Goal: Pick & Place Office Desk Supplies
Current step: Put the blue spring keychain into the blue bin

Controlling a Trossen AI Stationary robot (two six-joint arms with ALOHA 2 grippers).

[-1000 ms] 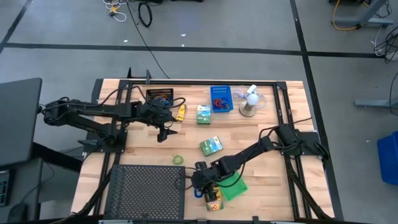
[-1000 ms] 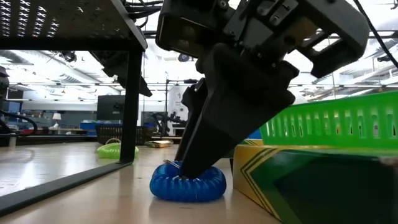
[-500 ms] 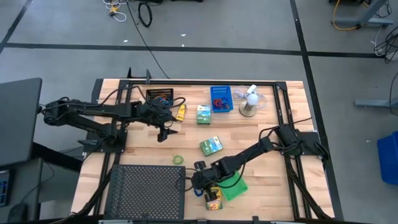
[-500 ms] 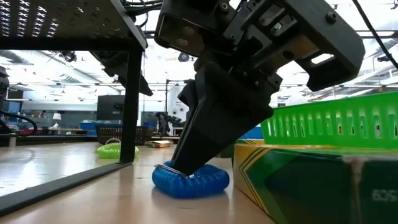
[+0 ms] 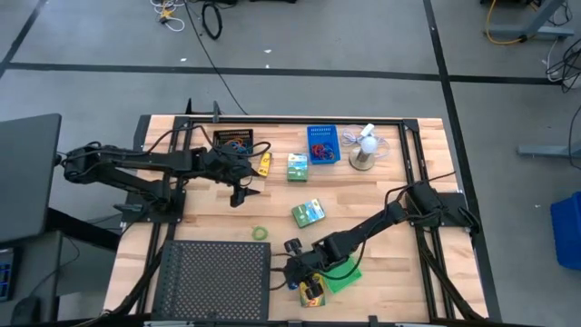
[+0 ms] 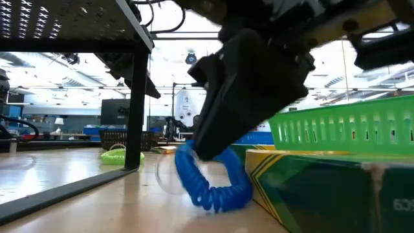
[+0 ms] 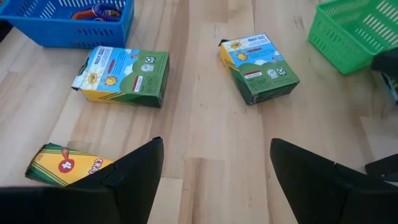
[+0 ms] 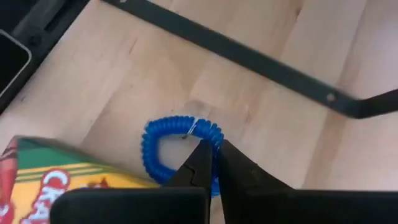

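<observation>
A blue coiled rubber-band loop [image 6: 213, 184] [image 8: 163, 146] is near the table's near edge, with my right gripper [image 5: 292, 272] [image 8: 214, 148] shut on it. Just beside it lie a yellow-green crayon box [image 5: 311, 292] [image 6: 310, 194] and the green bin [image 5: 340, 272] [image 6: 343, 129]. My left gripper [image 5: 238, 195] [image 7: 214, 162] hovers open over bare wood at the far left, holding nothing. Two green-white boxes [image 5: 308, 213] [image 5: 297, 167] lie flat mid-table. A green loop [image 5: 260, 233] lies flat near the tray. My right gripper pinches one side of the blue loop's coil [image 8: 208, 132] between its two fingertips. The fingers slant down at it from the table's right. The loop stands tipped up on edge below them, with its lower turn [image 6: 217, 200] at the table surface.
A large black mesh tray [image 5: 213, 277] fills the near left, with a raised leg [image 6: 137, 103] close to the loop. At the far side stand a black bin [image 5: 232, 141], a blue bin [image 5: 321, 143] with loops, a yellow box [image 5: 264, 163] and a white fan [image 5: 365, 145].
My right gripper has risen a little and rolled its wrist. The blue loop, which lay flat on the wood, has been tipped up on edge: the held side has lifted while the opposite side stays down by the crayon box.
</observation>
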